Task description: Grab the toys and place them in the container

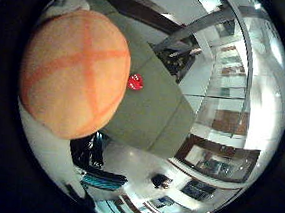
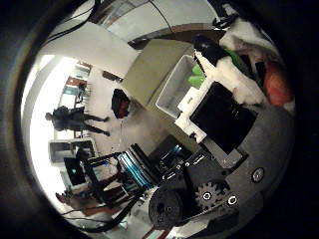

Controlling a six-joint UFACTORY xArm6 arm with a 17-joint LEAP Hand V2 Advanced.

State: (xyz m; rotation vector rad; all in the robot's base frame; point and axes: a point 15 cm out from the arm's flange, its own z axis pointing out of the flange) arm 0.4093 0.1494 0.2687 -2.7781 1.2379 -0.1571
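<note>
My hand [image 2: 224,144] rides high above the olive-green table [image 1: 154,112], an orange plush toy [image 1: 74,80] pressed close against my palm on the little-finger side. The toy, round and marked with a darker orange cross, fills much of that palm view, so I judge it to be in my grasp; yet from these views I cannot tell how my fingers are set around it, whether curled or merely resting against it. On the thumb side, only the white and black body of the hand shows, with a patch of the same orange at its far edge. The relation that counts now is between my load and the white container [image 2: 174,87], which stands at the table's near edge, beyond my thumb and well below the palm, with something green [image 2: 198,78] showing just by its rim next to my hand's white parts. The container's long axis runs away from me along the table edge, and it is well apart from the toy, so the carry is not yet over the opening. A small red toy [image 1: 135,82] lies alone on the bare tabletop, far below the palm, just past the orange toy's edge as I see it. By my reckoning the next move is a shift toward the thumb side until the palm faces the container's mouth; letting go sooner would likely drop the plush onto the table or off its edge.
</note>
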